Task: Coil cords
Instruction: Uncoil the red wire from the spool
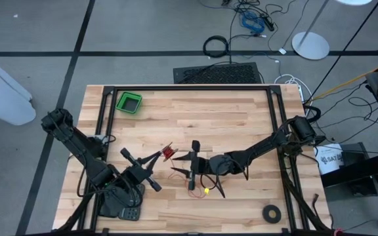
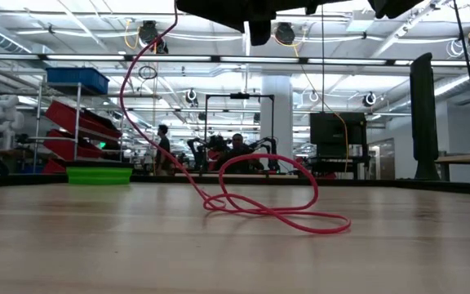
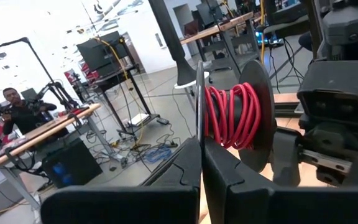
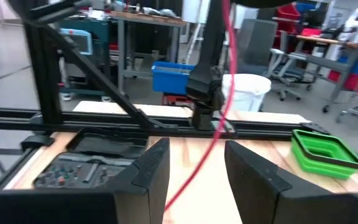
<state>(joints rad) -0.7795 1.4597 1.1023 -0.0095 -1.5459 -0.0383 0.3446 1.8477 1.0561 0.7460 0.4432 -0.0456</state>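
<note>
Winding red cord (image 2: 276, 214) onto spool (image 3: 232, 115)
Left claw (image 3: 201, 162) clamped on spool rim; right claw (image 4: 194, 165) apart around cord, should guide it taut

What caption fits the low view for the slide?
Thin red cord looping across the wooden table, rising out of frame; flat green bin behind.

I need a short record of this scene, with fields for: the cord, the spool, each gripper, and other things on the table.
cord: red cord, loose loops lying on the table, one strand rising toward the arms above
spool: dark spool wound with red cord, its flange clamped by the left gripper
left gripper: left gripper, shut on the spool, above the table's middle
right gripper: right gripper, open, the cord hanging between its fingers
other things: green bin at the far left; black tape ring at the near right
</note>
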